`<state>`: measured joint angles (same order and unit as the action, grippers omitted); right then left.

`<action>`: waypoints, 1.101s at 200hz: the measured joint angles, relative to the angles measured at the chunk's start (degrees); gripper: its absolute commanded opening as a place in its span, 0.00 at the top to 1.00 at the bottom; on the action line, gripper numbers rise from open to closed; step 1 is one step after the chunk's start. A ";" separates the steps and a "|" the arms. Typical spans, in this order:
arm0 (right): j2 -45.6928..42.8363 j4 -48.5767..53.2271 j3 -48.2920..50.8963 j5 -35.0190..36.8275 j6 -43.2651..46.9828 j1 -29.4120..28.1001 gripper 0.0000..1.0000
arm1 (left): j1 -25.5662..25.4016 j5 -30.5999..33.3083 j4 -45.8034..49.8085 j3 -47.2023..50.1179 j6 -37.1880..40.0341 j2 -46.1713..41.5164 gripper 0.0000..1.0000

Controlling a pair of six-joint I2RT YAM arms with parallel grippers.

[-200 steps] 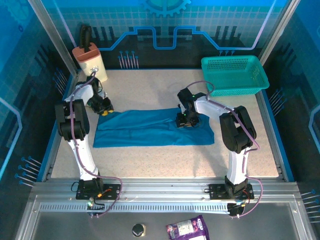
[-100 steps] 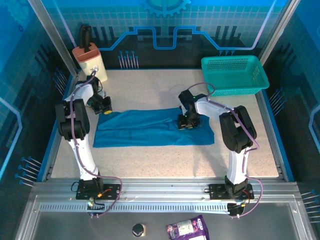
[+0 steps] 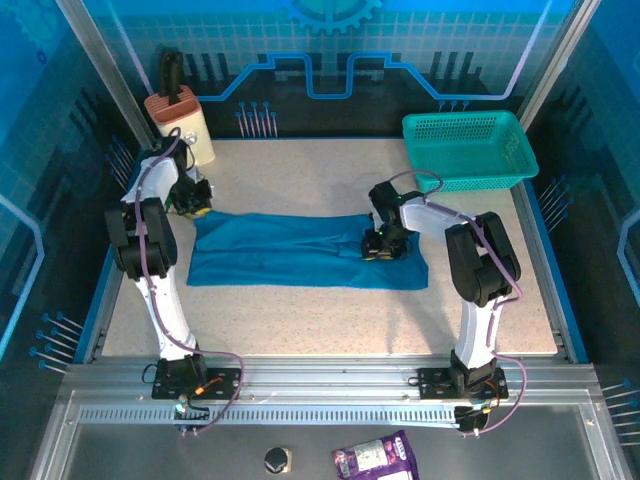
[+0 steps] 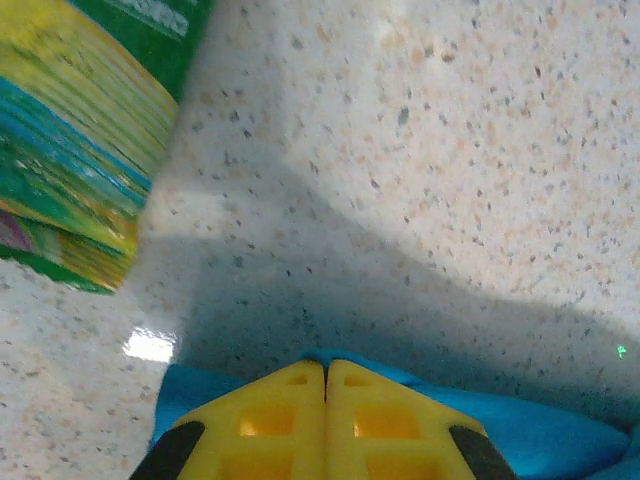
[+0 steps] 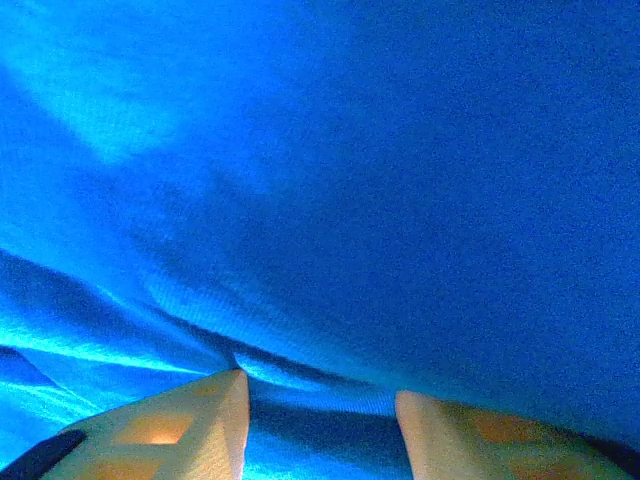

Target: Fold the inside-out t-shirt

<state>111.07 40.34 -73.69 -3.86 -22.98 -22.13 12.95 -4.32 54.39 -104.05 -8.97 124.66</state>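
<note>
One speckled beige table [image 3: 320,320] sat inside blue walls [image 3: 420,40], with a teal basket [image 3: 468,150] at upper right. The inside-out t-shirt [image 3: 290,255] lay at centre as a long strip. The left gripper [image 3: 193,203] was at its upper-left corner and the right gripper [image 3: 381,246] on its right part.

Left wrist: yellow fingers [image 4: 260,420] were pressed together on the shirt's edge, with a green-yellow packet [image 4: 90,140] at upper left.

Right wrist: pale fingers [image 5: 170,425] stood partly apart, pushed into blue cloth, with no clear grip.

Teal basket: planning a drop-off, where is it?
Top view: the teal mesh basket sits at the far right corner of the table, beyond the right gripper.
</note>
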 measured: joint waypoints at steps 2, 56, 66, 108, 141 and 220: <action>0.00 0.02 0.00 -0.13 0.00 0.07 0.54 | 0.04 0.07 0.11 -0.46 0.02 0.31 1.00; -0.17 -0.37 0.24 -1.14 -0.92 0.46 0.54 | 0.22 2.60 3.04 -6.08 0.28 6.75 1.00; -0.33 -0.35 0.24 -1.25 -1.03 0.46 0.53 | 0.22 2.34 3.37 -6.54 0.35 7.15 1.00; -2.97 1.29 -0.96 -2.62 -1.81 0.74 0.52 | 0.04 0.55 3.61 -8.00 0.48 7.41 1.00; -4.15 1.53 -6.38 -1.40 -2.69 1.11 0.51 | -0.28 -0.02 3.63 -8.00 0.59 7.82 1.00; 2.99 -1.90 -3.98 -1.20 -9.29 7.08 0.50 | -0.52 0.09 3.85 -8.63 1.86 8.52 1.00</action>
<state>114.06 38.44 -77.67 -5.06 -32.27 -15.05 12.43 -4.23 58.24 -112.68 -7.11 133.19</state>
